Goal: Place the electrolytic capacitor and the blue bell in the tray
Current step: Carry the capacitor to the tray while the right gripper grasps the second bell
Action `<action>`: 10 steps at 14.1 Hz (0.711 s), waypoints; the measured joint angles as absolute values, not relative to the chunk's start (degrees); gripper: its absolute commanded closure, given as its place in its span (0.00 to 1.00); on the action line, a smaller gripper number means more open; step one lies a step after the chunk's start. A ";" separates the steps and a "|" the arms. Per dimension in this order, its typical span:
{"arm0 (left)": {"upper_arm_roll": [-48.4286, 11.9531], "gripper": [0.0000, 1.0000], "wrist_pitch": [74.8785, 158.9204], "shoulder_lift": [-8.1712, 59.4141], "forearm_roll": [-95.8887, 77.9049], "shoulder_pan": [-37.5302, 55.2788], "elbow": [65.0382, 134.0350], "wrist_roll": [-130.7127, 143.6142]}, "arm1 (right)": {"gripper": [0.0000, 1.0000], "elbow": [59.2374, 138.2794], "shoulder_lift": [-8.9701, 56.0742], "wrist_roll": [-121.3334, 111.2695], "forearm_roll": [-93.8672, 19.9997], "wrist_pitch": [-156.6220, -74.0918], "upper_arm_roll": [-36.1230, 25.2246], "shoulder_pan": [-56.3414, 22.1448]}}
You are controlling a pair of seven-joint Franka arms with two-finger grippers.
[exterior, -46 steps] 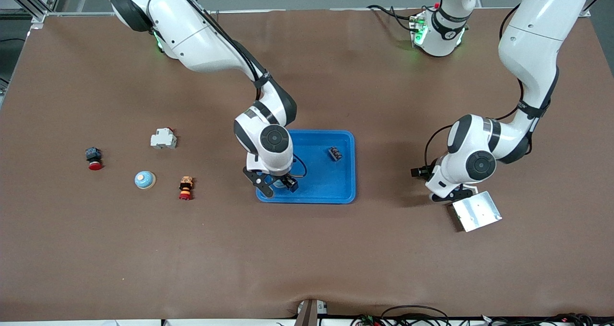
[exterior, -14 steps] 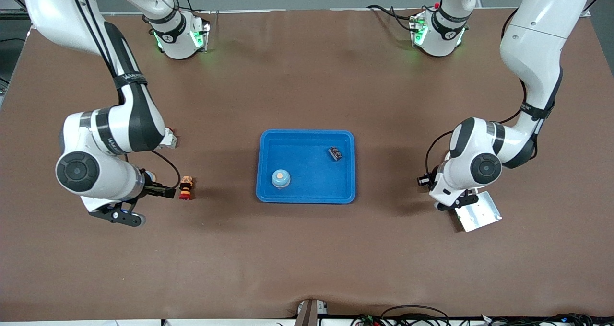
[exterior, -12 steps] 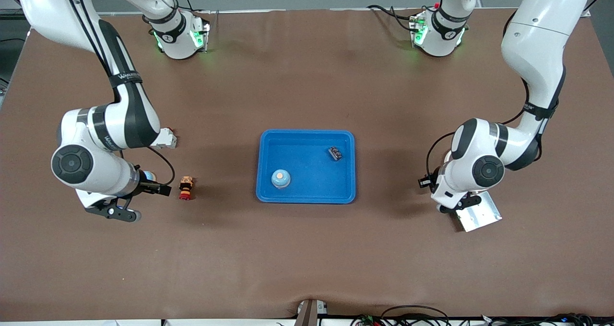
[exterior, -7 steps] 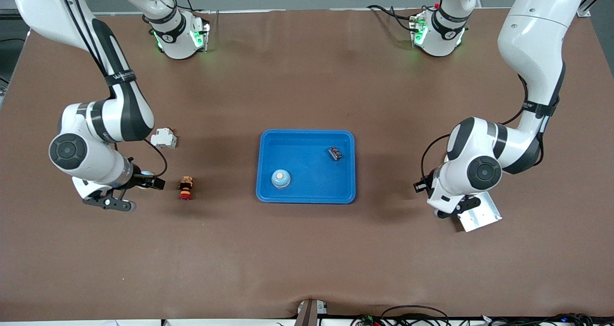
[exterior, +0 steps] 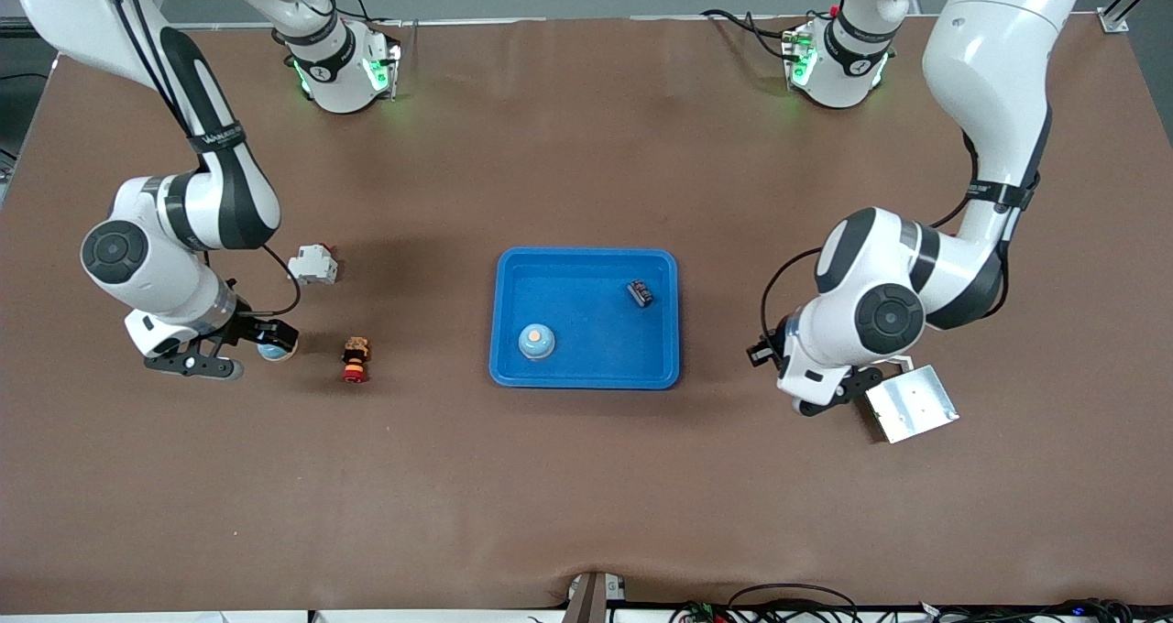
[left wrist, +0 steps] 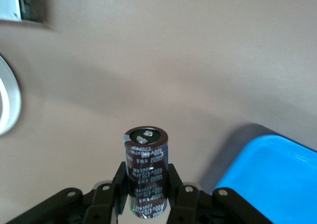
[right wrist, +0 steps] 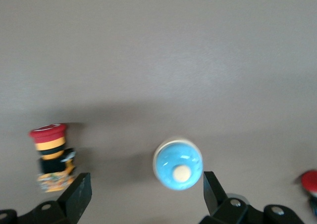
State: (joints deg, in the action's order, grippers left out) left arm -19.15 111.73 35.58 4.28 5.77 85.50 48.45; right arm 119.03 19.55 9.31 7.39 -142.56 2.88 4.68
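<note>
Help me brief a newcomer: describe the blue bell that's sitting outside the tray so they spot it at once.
Start at the blue tray mid-table and look toward the right arm's end. Past the red-and-yellow striped button lies a small round dome, the blue bell, under the open right claw. Unlike its neighbours, it is light blue with a cream knob on top.

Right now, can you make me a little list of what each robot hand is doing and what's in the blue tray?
left gripper: shut on the electrolytic capacitor, above the table beside the tray
right gripper: open, over a blue bell on the table
in tray: another blue bell and a small dark part
beside the right gripper: red-capped button
</note>
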 measured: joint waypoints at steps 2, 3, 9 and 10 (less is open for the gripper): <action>-19.17 1.00 111.62 35.63 3.50 7.70 85.16 51.76 | 0.00 121.81 19.56 7.92 7.39 -146.94 2.88 6.21; -19.18 1.00 111.62 35.79 3.33 8.74 84.90 53.43 | 0.00 122.51 19.58 7.61 7.39 -148.35 2.89 6.56; -19.16 1.00 115.00 39.43 3.28 12.92 81.23 59.37 | 0.00 124.01 21.88 7.52 7.35 -154.70 2.91 7.33; -19.15 1.00 116.54 39.99 3.28 13.38 81.05 60.02 | 0.00 124.44 22.61 7.46 7.35 -156.21 2.92 7.72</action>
State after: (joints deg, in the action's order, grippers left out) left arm -19.15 116.54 39.99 3.28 13.38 81.05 60.02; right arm 124.44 22.61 7.46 7.35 -156.21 2.92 7.72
